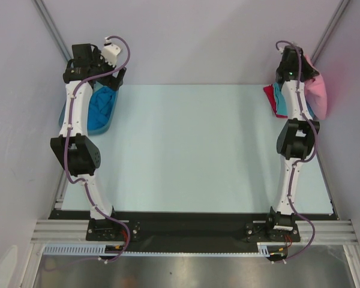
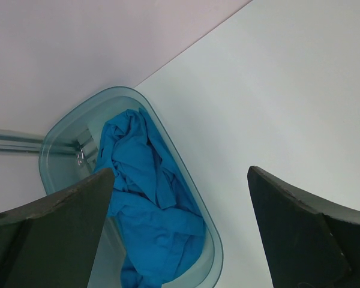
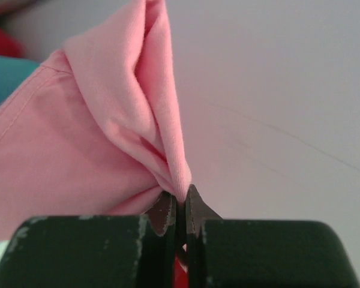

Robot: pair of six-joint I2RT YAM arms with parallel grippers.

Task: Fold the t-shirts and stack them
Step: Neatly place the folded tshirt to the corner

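Note:
My right gripper is shut on a fold of the light pink t-shirt, which hangs bunched at the far right edge of the table in the top view. A red t-shirt and a turquoise one lie under it there. The brighter blue t-shirt lies crumpled inside the translucent tub at the far left, also seen from above. My left gripper is open and empty, hovering above the tub's right rim.
The pale table surface spreads between both arms. Grey walls close in at the back and sides. The tub sits against the left wall rail.

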